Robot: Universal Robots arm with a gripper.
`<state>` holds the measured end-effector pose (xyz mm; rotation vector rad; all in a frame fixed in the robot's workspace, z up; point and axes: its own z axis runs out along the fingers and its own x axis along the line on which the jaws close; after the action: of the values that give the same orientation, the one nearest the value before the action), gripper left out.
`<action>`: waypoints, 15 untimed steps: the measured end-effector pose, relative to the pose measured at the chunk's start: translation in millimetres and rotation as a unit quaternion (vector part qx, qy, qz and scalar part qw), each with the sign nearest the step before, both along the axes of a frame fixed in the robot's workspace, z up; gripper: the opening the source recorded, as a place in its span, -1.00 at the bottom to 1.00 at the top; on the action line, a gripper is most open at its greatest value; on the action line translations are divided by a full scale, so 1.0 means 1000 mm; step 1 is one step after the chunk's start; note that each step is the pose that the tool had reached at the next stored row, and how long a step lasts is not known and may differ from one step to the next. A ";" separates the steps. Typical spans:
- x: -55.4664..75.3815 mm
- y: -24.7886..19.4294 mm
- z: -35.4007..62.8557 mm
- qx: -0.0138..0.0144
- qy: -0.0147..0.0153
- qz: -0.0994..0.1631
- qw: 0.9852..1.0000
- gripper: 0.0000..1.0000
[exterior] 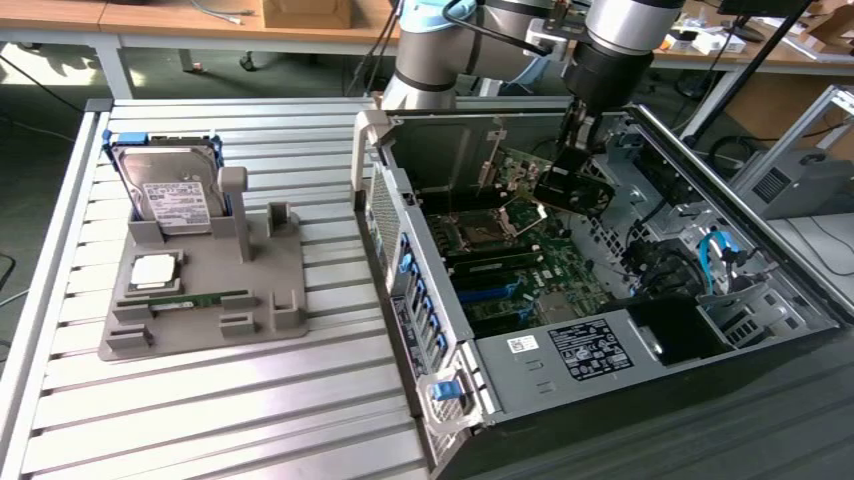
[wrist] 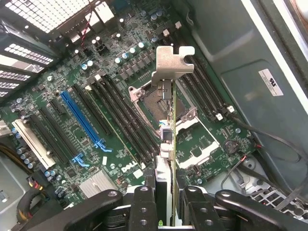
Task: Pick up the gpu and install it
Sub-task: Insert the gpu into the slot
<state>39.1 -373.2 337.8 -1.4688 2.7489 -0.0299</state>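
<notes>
My gripper (exterior: 577, 160) hangs inside the open computer case (exterior: 587, 355), shut on the gpu (exterior: 574, 192). In the exterior view the dark card tilts above the motherboard (exterior: 534, 280), near the case's rear wall. In the wrist view the gpu (wrist: 166, 130) appears edge-on between my two black fingers (wrist: 143, 202), its metal end bracket (wrist: 172, 60) pointing away from me. It hovers over the empty processor socket (wrist: 151, 96) and the memory slots, apart from the board. A long blue expansion slot (wrist: 82, 118) lies off to one side of the card.
On the slatted table (exterior: 240, 420), at the exterior view's left, a grey holder (exterior: 200, 320) carries a silver hard drive (exterior: 167, 190), a processor chip (exterior: 154, 270) and a green memory stick (exterior: 194, 300). Blue cables crowd the case's right side.
</notes>
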 end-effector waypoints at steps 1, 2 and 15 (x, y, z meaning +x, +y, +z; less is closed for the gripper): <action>0.000 0.0000 0.0000 0.000 0.000 0.003 1.000 -0.47; 0.000 0.0000 0.0000 0.000 0.000 0.004 1.000 -0.47; 0.000 0.0000 0.0000 0.000 0.000 0.025 1.000 -0.47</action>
<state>39.0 -373.2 337.8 -1.5378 2.7104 -0.0292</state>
